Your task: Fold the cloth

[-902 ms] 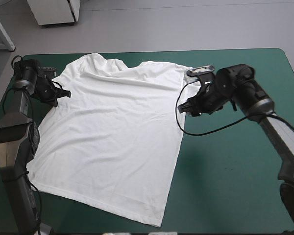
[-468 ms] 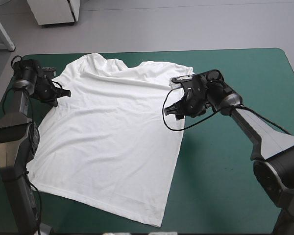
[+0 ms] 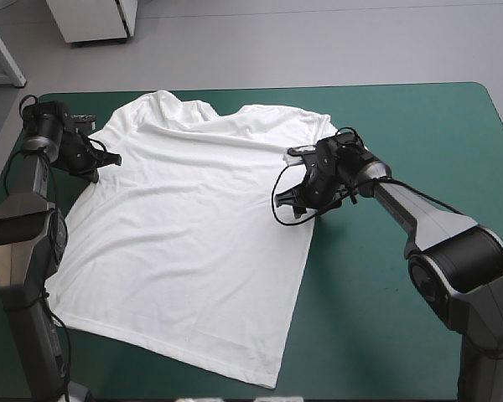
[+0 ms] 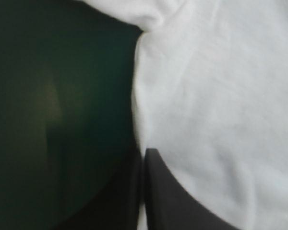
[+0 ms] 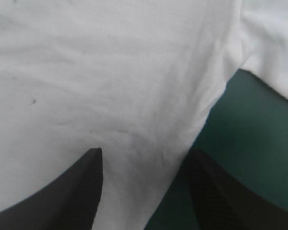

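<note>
Nearest, on the teal-green table cover point(image 3: 386, 276), the hem of a white short-sleeved fabric T-shirt point(image 3: 193, 243), spread flat and slightly askew, collar toward the far edge. Looks laid out ready for a first fold, none made yet.

Farther in, at the shirt's right side edge just below the sleeve, the right gripper of 2 broad black fin-shaped fingers point(image 5: 144, 153). Parted and holding nothing, 1 finger over cloth, the other over bare cover, straddling the edge. Probably set there to close on that edge. Low reach by the right arm from the table's right side, wrist bent in toward the shirt.

Farther still, at the armpit of the left sleeve, the left gripper point(image 4: 144, 155). Pinched together on the T-shirt's edge, a white sliver showing between the tips. Long forward reach by the left arm along the table's left side, wrist turned inward. Seems meant to anchor that side, ready for lifting both sides together.
</note>
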Tool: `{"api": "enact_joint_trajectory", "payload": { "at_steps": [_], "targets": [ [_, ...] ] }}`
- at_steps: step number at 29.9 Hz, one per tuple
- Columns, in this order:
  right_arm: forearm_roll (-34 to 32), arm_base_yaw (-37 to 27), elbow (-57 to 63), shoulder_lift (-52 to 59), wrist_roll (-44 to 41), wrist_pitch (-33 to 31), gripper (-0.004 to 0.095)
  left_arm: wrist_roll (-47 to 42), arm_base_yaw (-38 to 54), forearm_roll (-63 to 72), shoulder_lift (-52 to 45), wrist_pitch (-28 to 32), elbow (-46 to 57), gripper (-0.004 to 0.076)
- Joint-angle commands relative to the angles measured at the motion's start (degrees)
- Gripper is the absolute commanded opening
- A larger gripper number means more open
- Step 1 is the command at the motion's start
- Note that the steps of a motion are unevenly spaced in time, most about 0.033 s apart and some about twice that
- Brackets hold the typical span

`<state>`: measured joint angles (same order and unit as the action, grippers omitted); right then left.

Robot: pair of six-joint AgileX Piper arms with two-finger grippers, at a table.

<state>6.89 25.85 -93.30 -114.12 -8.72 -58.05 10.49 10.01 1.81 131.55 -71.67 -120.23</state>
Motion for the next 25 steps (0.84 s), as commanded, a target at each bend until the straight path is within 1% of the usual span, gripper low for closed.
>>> {"api": "enact_joint_trajectory", "payload": {
  "at_steps": [1, 5, 9, 12, 14, 16, 20, 25],
  "targets": [
    [0.6, 0.2, -1.7, 1.5, -0.4, 0.7, 0.0493, -0.6, 0.2, 0.2, -1.3, 1.7, -0.2, -0.0009],
    [2.6, 1.6, -1.7, -0.1, 0.2, 0.5, 0.0439, -0.6, 0.2, 0.4, -1.3, 1.8, -0.2, -0.0009],
    [4.8, 4.5, -1.7, -2.8, 1.5, -0.5, 0.0298, -0.6, 0.2, 1.9, -1.3, 1.8, -0.2, -0.0009],
    [4.7, 6.5, -1.7, -4.1, 1.5, -0.8, 0.0116, -0.6, 0.2, 2.2, -1.3, 1.8, -0.2, -0.0009],
    [4.5, 6.6, -1.7, -4.2, 1.6, -0.9, -0.002, -0.6, 0.2, 2.2, -1.3, 1.7, -0.2, -0.0009],
    [3.3, 6.4, -1.7, -4.0, 1.5, -1.7, -0.0017, -0.6, 0.2, 2.3, -1.3, 1.7, -0.4, -0.0009],
    [-2.5, 5.6, -1.9, -1.6, -0.1, -3.3, -0.0017, -0.5, 0.2, 4.9, -1.3, 2.5, -3.3, -0.0009],
    [-5.9, 3.6, -2.8, 2.8, -0.3, -4.8, -0.0017, -0.2, 0.2, 6.7, -1.3, 0.1, -11.5, -0.0009]
  ]
}}
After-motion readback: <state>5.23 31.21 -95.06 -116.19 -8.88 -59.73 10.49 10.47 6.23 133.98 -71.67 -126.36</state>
